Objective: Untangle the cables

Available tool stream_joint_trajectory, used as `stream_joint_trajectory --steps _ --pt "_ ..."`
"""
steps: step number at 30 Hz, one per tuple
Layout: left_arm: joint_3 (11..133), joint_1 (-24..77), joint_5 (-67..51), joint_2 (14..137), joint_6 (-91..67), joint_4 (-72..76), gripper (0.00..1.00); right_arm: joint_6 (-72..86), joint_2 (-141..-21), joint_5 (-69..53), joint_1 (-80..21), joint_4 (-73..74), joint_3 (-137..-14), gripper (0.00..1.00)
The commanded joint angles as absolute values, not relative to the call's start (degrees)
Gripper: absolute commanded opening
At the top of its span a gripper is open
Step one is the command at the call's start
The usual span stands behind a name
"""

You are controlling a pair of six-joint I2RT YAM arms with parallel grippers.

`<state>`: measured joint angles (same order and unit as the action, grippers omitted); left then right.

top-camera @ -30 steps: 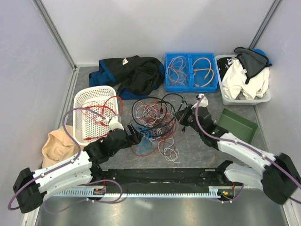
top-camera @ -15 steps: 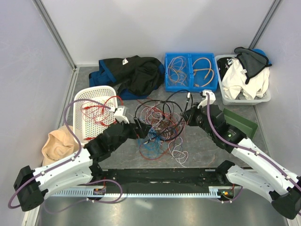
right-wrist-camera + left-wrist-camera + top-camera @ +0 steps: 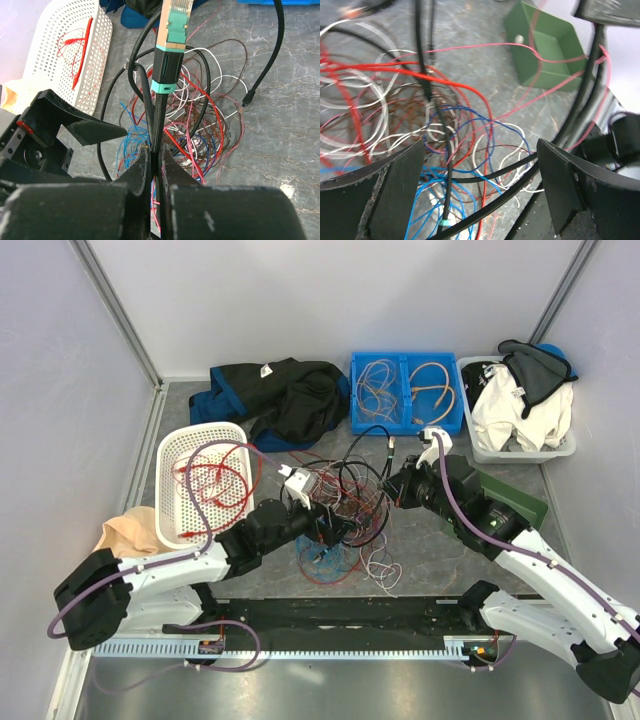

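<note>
Far L, a beige cloth [image 3: 125,532] is bunched up on the table [image 3: 430,558]. Right beside it is a white basket [image 3: 202,429] w/ a few red wires [image 3: 215,480] in it.

The L arm comes in low from that side. The left gripper [image 3: 328,528] is at the near-left edge of the cables [image 3: 350,502], the big red/black/white/blue tangle mid-table. From the wrist cam its fingers [image 3: 395,185] are spread wide w/ nothing pinched. Blue, white and red loops lie on the table under the gap, and a couple of black ones cross it.

At the back there's a dark jacket [image 3: 285,398] by the wall, then a blue bin [image 3: 405,357] w/ 2 compartments and thin wires [image 3: 378,385] coiled in each.

On the R side of the pile, the right gripper [image 3: 393,488] is clamped tight on a black cable [image 3: 159,110]. It runs out past the fingertips and ends in a teal plug [image 3: 172,30].

A green tray [image 3: 520,498] sits partly behind the R arm. Back R corner has a white bin [image 3: 520,453] stuffed w/ clothes.
</note>
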<state>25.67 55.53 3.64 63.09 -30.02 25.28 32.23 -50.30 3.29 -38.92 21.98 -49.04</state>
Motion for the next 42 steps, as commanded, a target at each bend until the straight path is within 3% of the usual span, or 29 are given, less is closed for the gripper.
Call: stream_joint_trajectory --steps 1,5,9,11,20,23,27,35,38,40,41,42 --pt "29.7 56.2 -1.6 67.0 -25.3 31.7 0.98 31.4 -50.1 1.2 -39.3 21.1 -52.4 0.00" --pt "31.4 56.7 -5.9 70.0 -25.5 32.1 0.87 31.0 -50.2 1.3 -39.2 21.3 -52.7 0.00" --pt "32.4 56.9 -10.4 71.6 -25.1 32.4 0.66 30.6 -50.8 2.2 -39.3 21.4 -52.9 0.00" --pt "32.7 56.9 -12.6 71.8 -24.9 31.9 0.63 30.4 -51.2 2.5 -39.3 21.4 -53.0 0.00" --pt "28.0 57.0 4.9 61.5 -28.2 25.7 0.99 30.7 -51.7 3.0 -39.3 21.4 -53.3 0.00" --pt "26.8 57.0 7.4 58.4 -29.4 23.6 1.00 30.8 -52.0 2.8 -39.3 21.2 -52.7 0.00" --pt "24.5 56.9 2.2 57.2 -28.3 28.9 1.00 31.5 -52.1 2.0 -39.3 20.7 -52.5 0.00" --pt "29.7 57.0 -10.6 68.6 -26.8 27.5 0.96 32.2 -52.2 0.1 -39.3 20.7 -54.8 0.00" --pt "29.4 57.0 -12.2 70.2 -27.1 29.1 0.86 32.2 -52.4 0.2 -39.3 20.9 -55.4 0.00" --pt "29.0 57.0 -13.2 70.2 -26.7 30.1 0.68 32.2 -52.4 0.1 -39.3 21.1 -55.5 0.00" --pt "29.1 57.0 -13.4 70.1 -26.4 30.1 0.44 31.9 -52.5 0.2 -39.3 21.4 -55.5 0.00" --pt "29.3 57.0 -13.2 69.4 -26.1 29.7 0.31 31.7 -52.5 0.3 -39.3 21.5 -55.5 0.00"
